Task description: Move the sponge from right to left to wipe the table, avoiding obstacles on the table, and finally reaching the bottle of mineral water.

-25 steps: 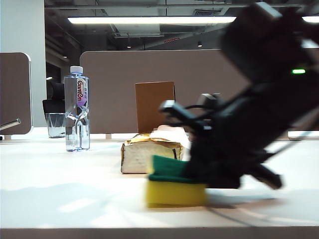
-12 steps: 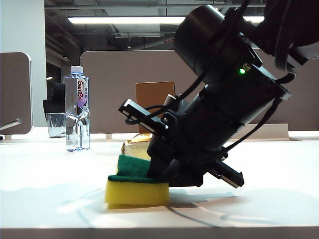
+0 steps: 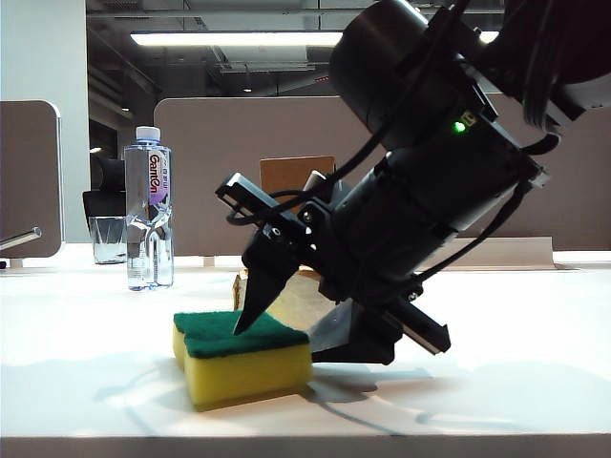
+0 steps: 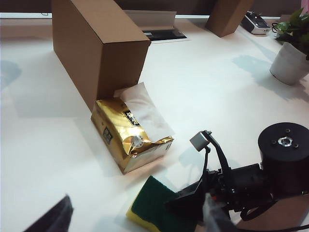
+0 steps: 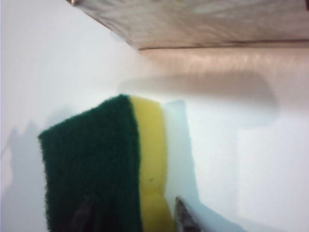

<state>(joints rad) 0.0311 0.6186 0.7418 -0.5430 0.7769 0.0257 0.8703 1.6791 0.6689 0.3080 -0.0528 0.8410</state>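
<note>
The sponge (image 3: 243,358) lies flat on the white table (image 3: 86,324), green face up. My right gripper (image 3: 282,334) leans down over it from the right, open, with one fingertip (image 3: 250,317) on the green top. The right wrist view shows the sponge (image 5: 96,164) between the spread jaws of my right gripper (image 5: 133,217). Behind stand the brown cardboard box (image 4: 99,46) and the tissue pack (image 4: 130,137). The bottle of mineral water (image 3: 148,205) stands far left. My left gripper (image 4: 133,222) hangs open, high above the sponge (image 4: 154,208).
A glass cup (image 3: 107,239) stands just behind the bottle. The left wrist view shows a potted plant (image 4: 289,63) and a second brown box (image 4: 227,17) at the table's far side. Bare tabletop lies between the sponge and the bottle.
My right gripper slid the sponge leftward past the tissue pack. Its jaws then spread, and the sponge stayed on the table, green face up.
</note>
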